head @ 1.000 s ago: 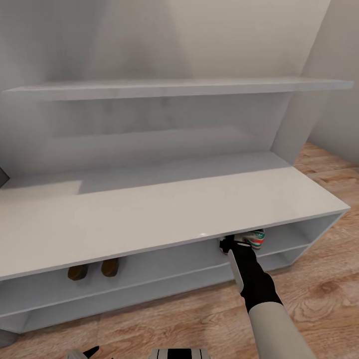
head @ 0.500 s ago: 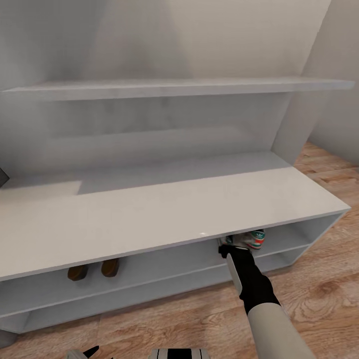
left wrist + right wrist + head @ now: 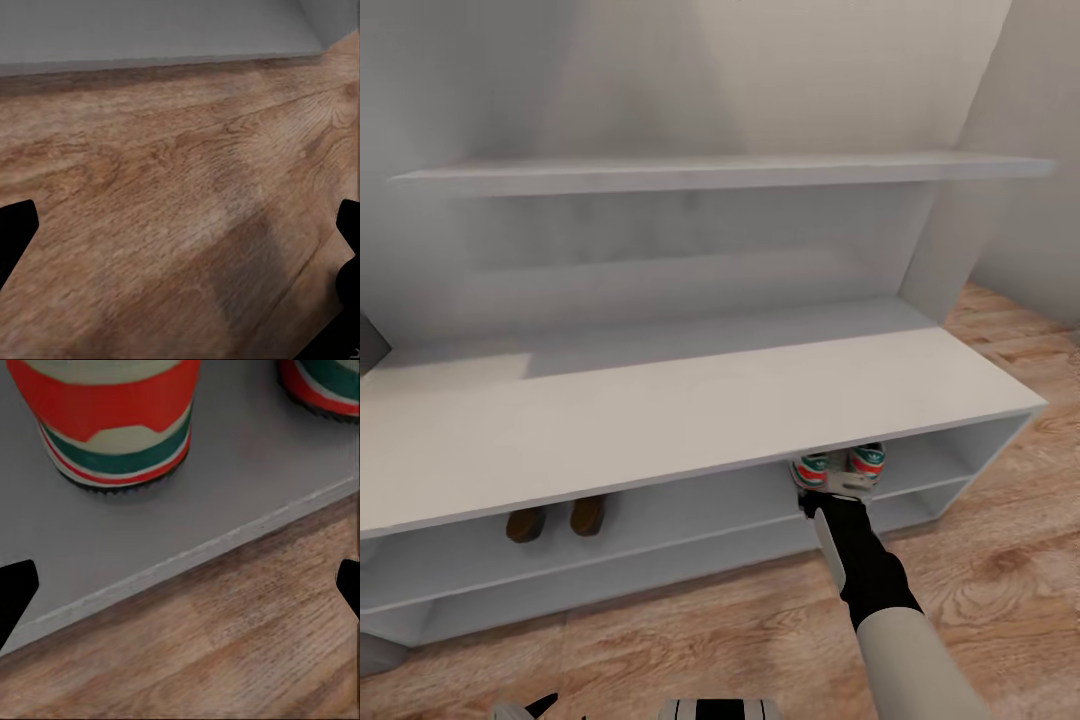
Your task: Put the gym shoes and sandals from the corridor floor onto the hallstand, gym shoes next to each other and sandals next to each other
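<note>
The two gym shoes [image 3: 815, 466] [image 3: 867, 460] stand side by side, heels outward, on the upper open shelf of the pale grey hallstand [image 3: 690, 410]. Their red and green heels [image 3: 112, 427] [image 3: 322, 386] show close up in the right wrist view. My right gripper [image 3: 830, 490] [image 3: 180, 585] hovers open just in front of the shelf's edge, with nothing between its fingers. Further left on the same shelf, the two sandals [image 3: 525, 523] [image 3: 588, 515] sit next to each other. My left gripper [image 3: 180, 240] hangs open over the corridor floor [image 3: 180, 187].
A long wall shelf [image 3: 720, 170] runs above the bench top, and the slanted back panel [image 3: 945, 260] rises at the right. Wood floor [image 3: 1000, 560] lies in front of and to the right of the hallstand. A lower open shelf [image 3: 660, 585] runs beneath the shoes.
The whole view has shifted a little. The gym shoe that lay tilted at my right gripper's tip now stands upright beside the other one, and the gripper has drawn back from it.
</note>
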